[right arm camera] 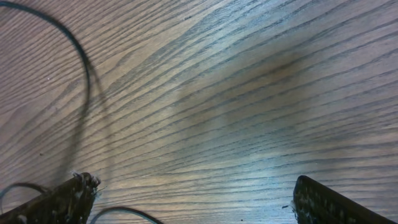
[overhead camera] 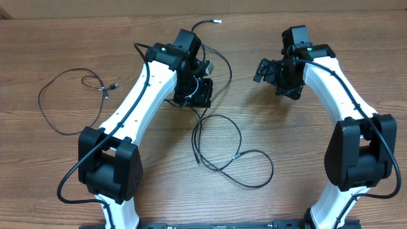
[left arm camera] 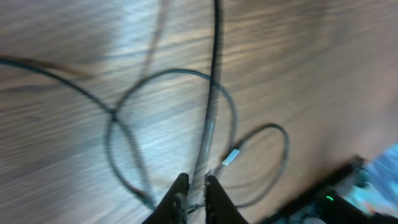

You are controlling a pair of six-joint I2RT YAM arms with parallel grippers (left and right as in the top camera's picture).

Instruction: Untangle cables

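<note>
A wooden surface is carrying thin black cables between two robot arms. The left claw is sitting nearly closed, its fingers pinching a thin black strand that is running up and away from it; how firmly, I cannot tell. The tangled cable is lying in overlapping loops near the middle of the surface, with a small silvery plug among them. A second cable is lying well apart on the left, in a loose ring of its own. The right claw is hanging wide open over bare wood, holding nothing. The step in hand appears to be drawing one strand out of the loops. The next move is probably calling for the left claw to open and reach down toward the loops for a new grip, with the right claw staying where it is.
</note>
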